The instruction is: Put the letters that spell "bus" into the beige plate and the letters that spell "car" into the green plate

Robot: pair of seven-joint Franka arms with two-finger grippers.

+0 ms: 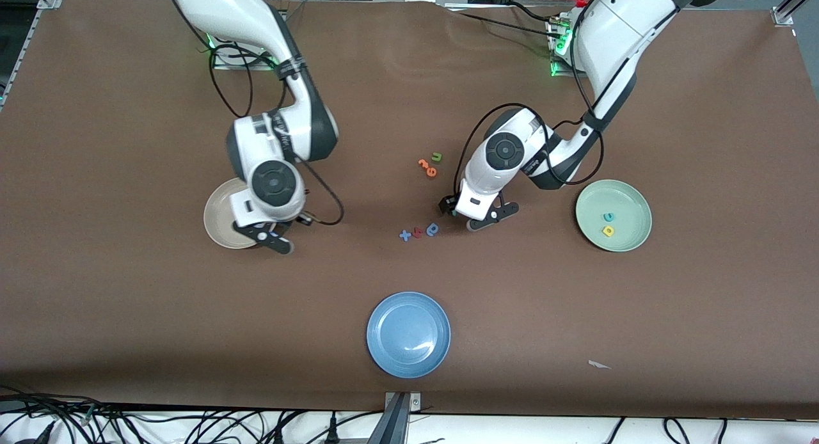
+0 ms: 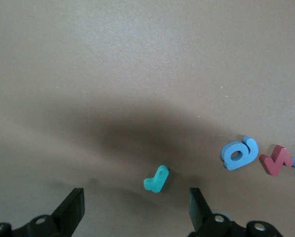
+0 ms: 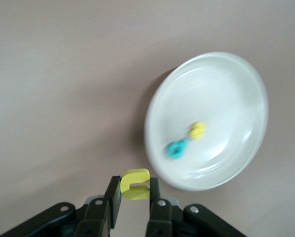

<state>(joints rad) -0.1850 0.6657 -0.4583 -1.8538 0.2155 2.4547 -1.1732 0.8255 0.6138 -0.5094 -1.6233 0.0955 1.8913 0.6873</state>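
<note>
My right gripper (image 3: 135, 196) is shut on the yellow u (image 3: 135, 184), up in the air just outside the rim of the beige plate (image 3: 214, 84). A teal b (image 3: 177, 148) and a yellow s (image 3: 198, 130) lie in that plate. My left gripper (image 2: 136, 210) hangs open low over the table, with the teal r (image 2: 156, 179) lying between its fingers (image 2: 71, 209), untouched. The green plate (image 1: 633, 204) at the left arm's end holds a teal c (image 1: 609, 217) and a yellow a (image 1: 608, 230). In the front view my right hand covers part of the beige plate (image 1: 217, 217).
A dark blue a-like letter (image 2: 239, 153), a red letter (image 2: 276, 160) and a blue x (image 1: 404, 235) lie in a row beside the teal r. Two orange letters (image 1: 427, 168) and a green u (image 1: 436, 156) sit mid-table. A blue plate (image 1: 408, 334) stands nearer the front camera.
</note>
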